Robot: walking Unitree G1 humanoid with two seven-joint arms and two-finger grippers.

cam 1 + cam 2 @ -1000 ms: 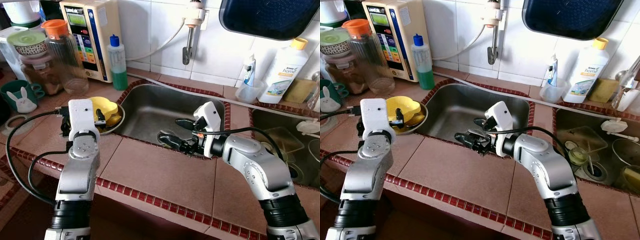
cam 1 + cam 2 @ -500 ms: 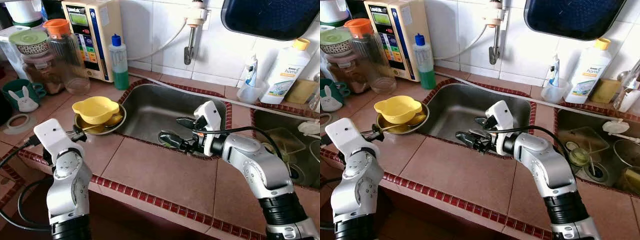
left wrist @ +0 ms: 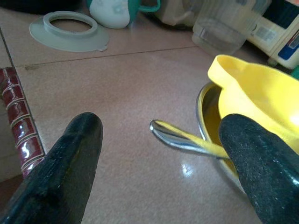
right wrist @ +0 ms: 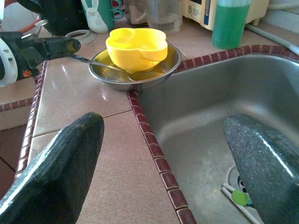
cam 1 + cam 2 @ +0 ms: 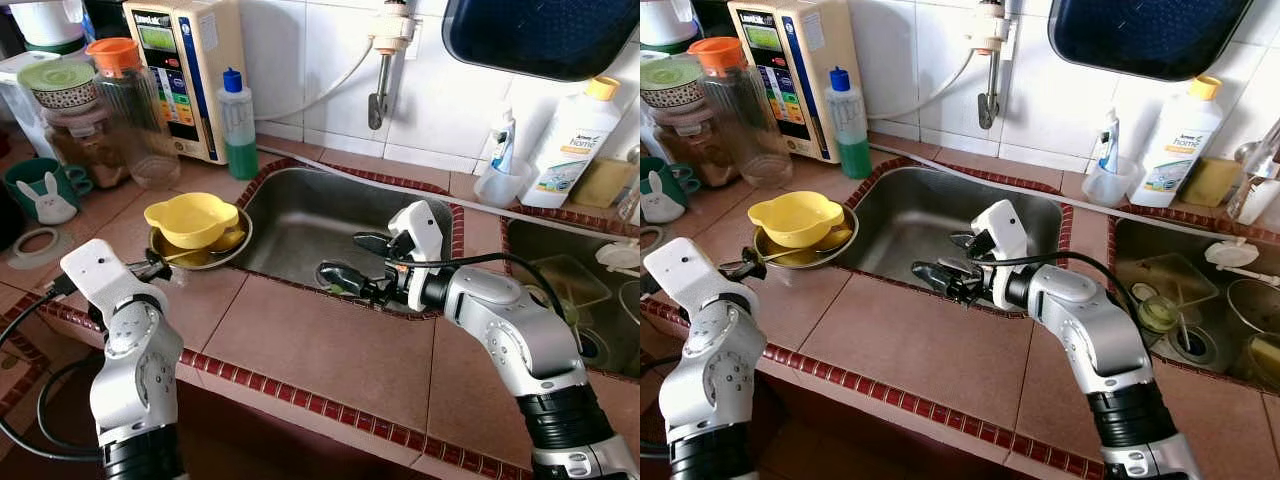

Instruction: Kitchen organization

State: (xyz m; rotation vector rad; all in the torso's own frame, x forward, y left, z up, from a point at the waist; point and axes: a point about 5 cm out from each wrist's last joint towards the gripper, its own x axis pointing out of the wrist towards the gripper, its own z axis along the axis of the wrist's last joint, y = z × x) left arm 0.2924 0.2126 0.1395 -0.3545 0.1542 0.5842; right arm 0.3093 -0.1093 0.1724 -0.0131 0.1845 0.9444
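A tiled kitchen table (image 5: 330, 350) edged in dark red trim surrounds a stainless steel sink (image 5: 310, 225). At the sink's left corner sits a shallow metal bowl (image 5: 835, 252) holding a yellow bowl (image 5: 192, 218) with a scalloped rim, and a metal spoon (image 3: 182, 141) lies across the metal bowl with its handle sticking out over the tile toward the robot. The left hand (image 3: 159, 163) hovers low over the table just in front of that spoon handle, its two black fingers (image 3: 70, 158) spread wide apart with the handle tip between them, touching nothing. The right hand (image 5: 345, 262) reaches over the near edge of the sink, its fingers (image 4: 60, 163) also spread open and empty, one above the tile and one above the basin. Against the white tiled wall behind the metal bowl stand a green soap bottle (image 5: 237, 125) with a blue cap, a beige water appliance (image 5: 185, 70), and a clear pitcher (image 5: 130, 110) with an orange lid. Farther left are a teal mug (image 5: 40, 190) with a white rabbit on it and a pale ring-shaped lid (image 3: 70, 30) lying flat on the tile. To the right of the sink a white detergent bottle (image 5: 575, 140) stands near a second basin (image 5: 1200, 300) holding dishes.
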